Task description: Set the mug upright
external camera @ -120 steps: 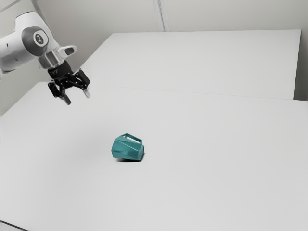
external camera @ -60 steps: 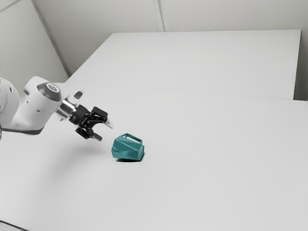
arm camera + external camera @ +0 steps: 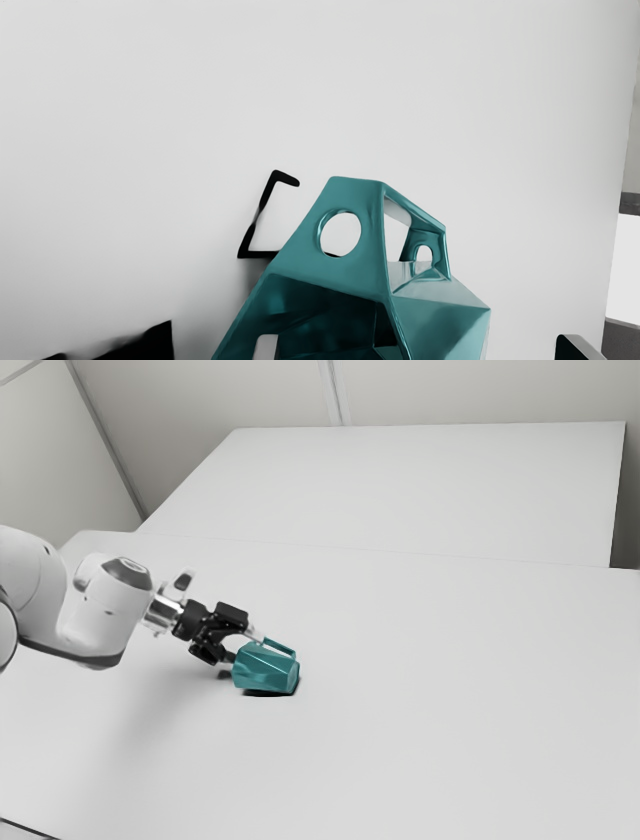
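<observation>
So the black two-finger gripper [image 3: 245, 647] has its fingers spread wide, one tip at the mouth of the faceted teal mug [image 3: 268, 670] and the other outside it, and the mug's lying on its side on the table, angular handle [image 3: 372, 225] up, kinda satiny, with a round hole through it. The smooth matte white tabletop [image 3: 420, 690] runs back to a thin seam, then another flat white surface [image 3: 420, 490], then plain grey walls [image 3: 480, 390] with a vertical strip.
</observation>
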